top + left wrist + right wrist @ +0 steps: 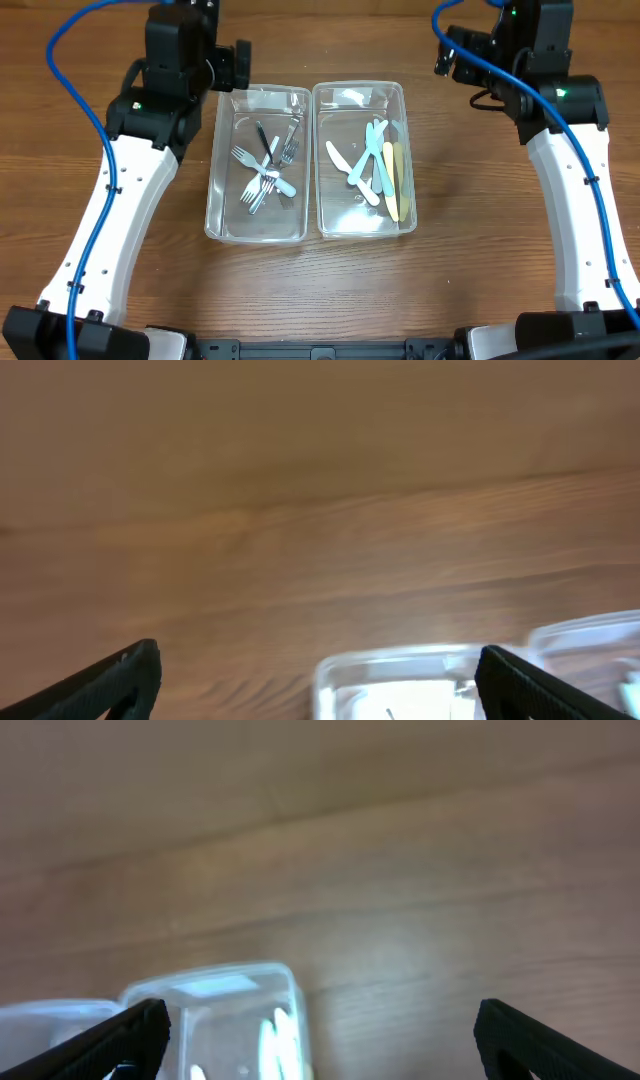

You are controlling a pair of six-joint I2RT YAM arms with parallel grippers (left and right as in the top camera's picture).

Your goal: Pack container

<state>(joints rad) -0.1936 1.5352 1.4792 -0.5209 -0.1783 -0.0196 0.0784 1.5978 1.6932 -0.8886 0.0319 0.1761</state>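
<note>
- Overhead: the fork container (212, 200) holds several forks (265, 175). The knife container (409, 180), just beside it on the right, holds pastel knives (375, 165).
- Left wrist: the left gripper (318, 660), jaws wide apart and empty, hangs past the fork container's far end. Packing looks finished, so lift straight up, clear of that rim.
- Right wrist: the right gripper (320, 1015), jaws apart and empty, hangs further right.

A wooden table (320, 290) spans the view (brown, its grain running side to side). Light glances softly off its surface.
</note>
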